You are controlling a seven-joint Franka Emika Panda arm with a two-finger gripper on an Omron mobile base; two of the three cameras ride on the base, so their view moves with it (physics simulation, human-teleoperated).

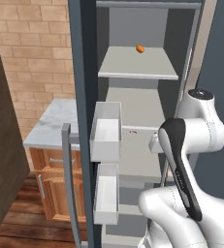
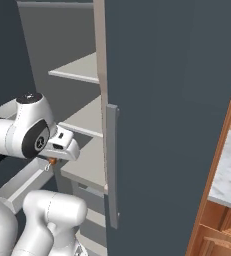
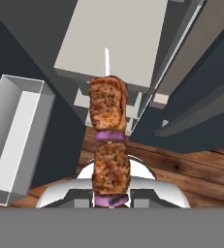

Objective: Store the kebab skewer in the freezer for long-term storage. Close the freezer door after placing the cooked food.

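Note:
The kebab skewer [image 3: 109,140], browned meat chunks with purple rings on a thin stick, stands up from my gripper [image 3: 109,197], which is shut on its lower end. The freezer [image 1: 142,63] is open, showing pale grey shelves. Its door [image 1: 82,97] is swung out to the left, seen edge-on, with white bins [image 1: 106,131] on its inner side and a silver handle [image 1: 68,184]. My hand [image 2: 59,146] hovers just in front of the middle shelf [image 2: 87,160], and a small orange bit of the skewer [image 2: 51,161] shows under it.
A small round orange food [image 1: 140,49] lies on the upper shelf. The plain grey door [image 2: 172,100] with its handle [image 2: 112,165] stands shut on the right. A marble counter [image 1: 53,123] over wooden cabinets sits left of the open door, against a brick wall.

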